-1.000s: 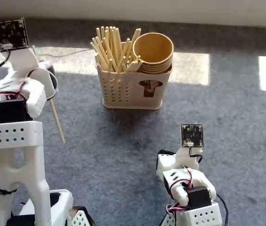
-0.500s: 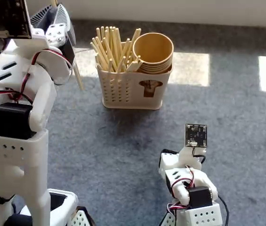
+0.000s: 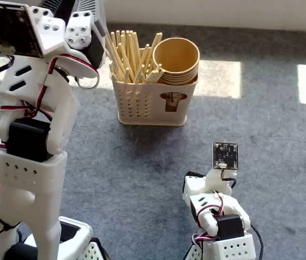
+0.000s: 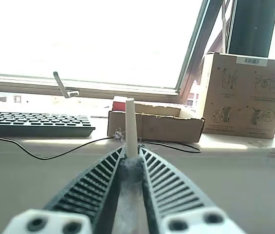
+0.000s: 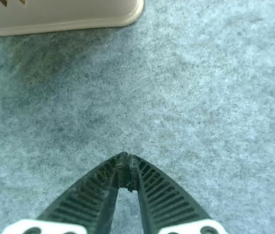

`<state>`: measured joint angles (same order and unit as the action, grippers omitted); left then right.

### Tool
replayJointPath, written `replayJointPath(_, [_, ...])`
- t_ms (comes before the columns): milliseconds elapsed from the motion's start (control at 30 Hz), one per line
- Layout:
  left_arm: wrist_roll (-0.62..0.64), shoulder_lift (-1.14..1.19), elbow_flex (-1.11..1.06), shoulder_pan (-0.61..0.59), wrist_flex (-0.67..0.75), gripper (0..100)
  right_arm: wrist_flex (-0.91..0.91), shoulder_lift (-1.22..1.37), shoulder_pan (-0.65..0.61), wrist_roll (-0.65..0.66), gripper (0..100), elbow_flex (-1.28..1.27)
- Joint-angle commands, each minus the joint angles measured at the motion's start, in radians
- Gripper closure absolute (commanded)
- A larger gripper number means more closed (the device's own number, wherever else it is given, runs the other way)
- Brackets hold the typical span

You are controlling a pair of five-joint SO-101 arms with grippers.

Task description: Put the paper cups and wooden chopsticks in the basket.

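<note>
A cream slotted basket (image 3: 151, 103) stands on the grey carpet, with several wooden chopsticks (image 3: 127, 54) upright in its left half and stacked paper cups (image 3: 176, 57) in its right half. My left gripper (image 3: 79, 11) is raised high, just left of the basket's rim. In the left wrist view it (image 4: 130, 152) is shut on one wooden chopstick (image 4: 130, 124), whose tip sticks out past the fingers. My right arm (image 3: 217, 208) sits low in front of the basket. Its gripper (image 5: 126, 171) is shut, holds nothing and hovers over bare carpet.
The basket's base (image 5: 64, 19) lies ahead of the right gripper. Open carpet (image 3: 261, 135) stretches to the basket's right. Beyond the left gripper are a window sill, a keyboard (image 4: 32, 122) and cardboard boxes (image 4: 244, 95).
The left arm has risen and swung toward the basket with the chopstick in its grip. The right arm has barely shifted.
</note>
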<state>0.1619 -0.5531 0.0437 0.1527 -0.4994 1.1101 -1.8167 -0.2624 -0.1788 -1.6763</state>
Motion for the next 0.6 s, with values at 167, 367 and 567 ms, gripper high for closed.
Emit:
replayJointPath(167, [0.006, 0.173, 0.041, 0.018, 0.127, 99, -0.002, -0.019, 0.013, -0.009, 99.2, -0.111])
replayJointPath(367, [0.006, 0.222, -0.042, 0.018, 0.129, 99, -0.002, -0.019, 0.013, -0.009, 99.2, -0.111])
replayJointPath(567, [0.003, 0.219, -0.203, 0.012, 0.126, 96, -0.002, -0.019, 0.013, -0.009, 99.2, -0.111])
